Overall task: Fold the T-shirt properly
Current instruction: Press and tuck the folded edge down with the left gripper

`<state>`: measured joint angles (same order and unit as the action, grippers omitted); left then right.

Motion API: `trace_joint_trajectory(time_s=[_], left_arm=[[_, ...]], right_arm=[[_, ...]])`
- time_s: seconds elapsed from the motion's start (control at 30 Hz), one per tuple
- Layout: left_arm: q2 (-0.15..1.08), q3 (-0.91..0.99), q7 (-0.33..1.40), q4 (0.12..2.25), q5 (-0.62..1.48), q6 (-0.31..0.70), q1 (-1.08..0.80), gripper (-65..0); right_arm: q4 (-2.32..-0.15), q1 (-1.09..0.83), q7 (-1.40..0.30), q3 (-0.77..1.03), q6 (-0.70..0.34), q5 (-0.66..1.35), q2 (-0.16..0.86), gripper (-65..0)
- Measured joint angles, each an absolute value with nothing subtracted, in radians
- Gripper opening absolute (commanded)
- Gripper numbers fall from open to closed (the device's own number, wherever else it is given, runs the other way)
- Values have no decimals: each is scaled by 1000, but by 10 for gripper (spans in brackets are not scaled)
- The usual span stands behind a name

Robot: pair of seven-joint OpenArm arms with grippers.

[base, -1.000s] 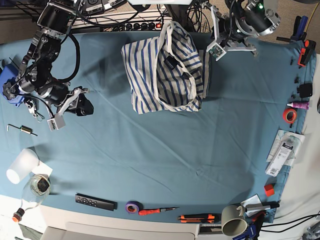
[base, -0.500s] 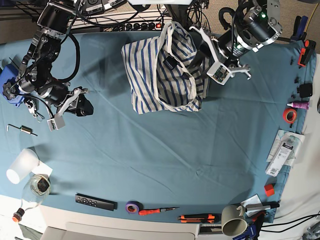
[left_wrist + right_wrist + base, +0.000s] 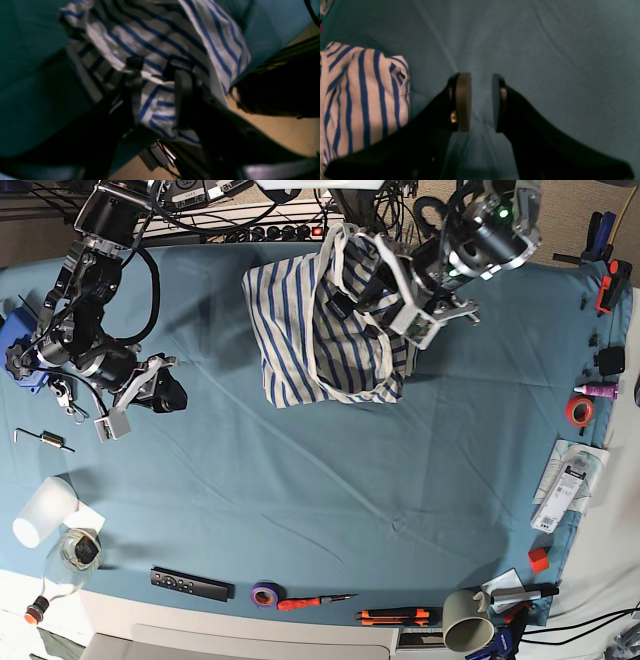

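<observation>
striped T-shirt (image 3: pixel 325 320) bunched at far counter edge, left fingers (image 3: pixel 135 62) parted above its cloth, right fingers (image 3: pixel 463 100) narrowly parted, empty, teal counter (image 3: pixel 350 500)

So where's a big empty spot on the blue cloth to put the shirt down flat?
The widest bare patch of table cloth lies between the T-shirt and the remote and tape roll. Its near, left and right edges are crowded.

White T-shirt (image 3: pixel 300 330) — thin blue stripes — teal table cloth (image 3: pixel 400 470)
</observation>
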<state>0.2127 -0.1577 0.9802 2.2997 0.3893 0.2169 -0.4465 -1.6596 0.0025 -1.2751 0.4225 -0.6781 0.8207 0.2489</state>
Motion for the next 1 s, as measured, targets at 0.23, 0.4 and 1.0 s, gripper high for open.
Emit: trace_joint_trajectory(time_s=[0.23, 0.4, 1.0], left_arm=[[154, -194, 987, 2188, 279, 160, -391, -422], [144, -194, 999, 2166, 210, 89, -365, -422], [121, -193, 1032, 2150, 236, 78, -371, -422]], right_arm=[[-1660, 3, -1282, 423, -678, 820, 249, -499], [-1660, 3, -1283, 423, -678, 820, 249, -499], [-1660, 3, -1283, 423, -678, 820, 249, -499]])
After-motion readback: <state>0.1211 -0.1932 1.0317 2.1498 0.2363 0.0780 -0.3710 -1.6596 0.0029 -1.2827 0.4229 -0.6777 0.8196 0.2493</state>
